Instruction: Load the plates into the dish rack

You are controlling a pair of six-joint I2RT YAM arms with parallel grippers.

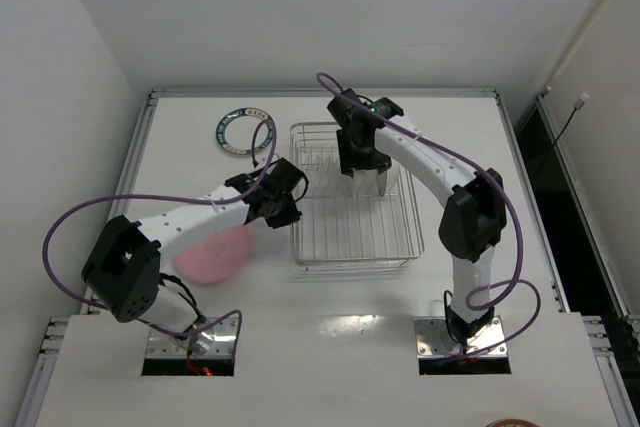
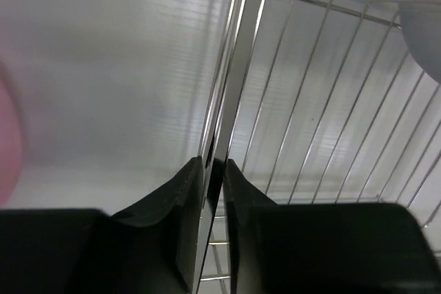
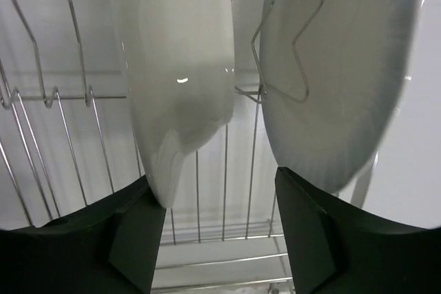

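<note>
pink plate [image 1: 205, 257] lies flat at near left, under the left arm. left gripper [image 2: 213, 164] is clamped on the dish rack [image 1: 357, 230] left rim wire. right gripper [image 3: 220, 194], fingers apart, hangs at the plain white plate [image 3: 179, 53] and ribbed white plate [image 3: 344, 60], both upright in the far tines. blue-rimmed plate [image 1: 245, 132] lies far left.

Your top view sits high behind the arm bases and looks down and forward over the whole surface [image 1: 460, 127], with the bases at its bottom edge. Your left wrist view is right up close, looking along its own jaws at a rim wire of the dish rack [image 2: 234, 87]. Your right wrist view looks out between its jaws into the rack, very near two standing plates [image 3: 179, 67]. All three views share the rack.
</note>
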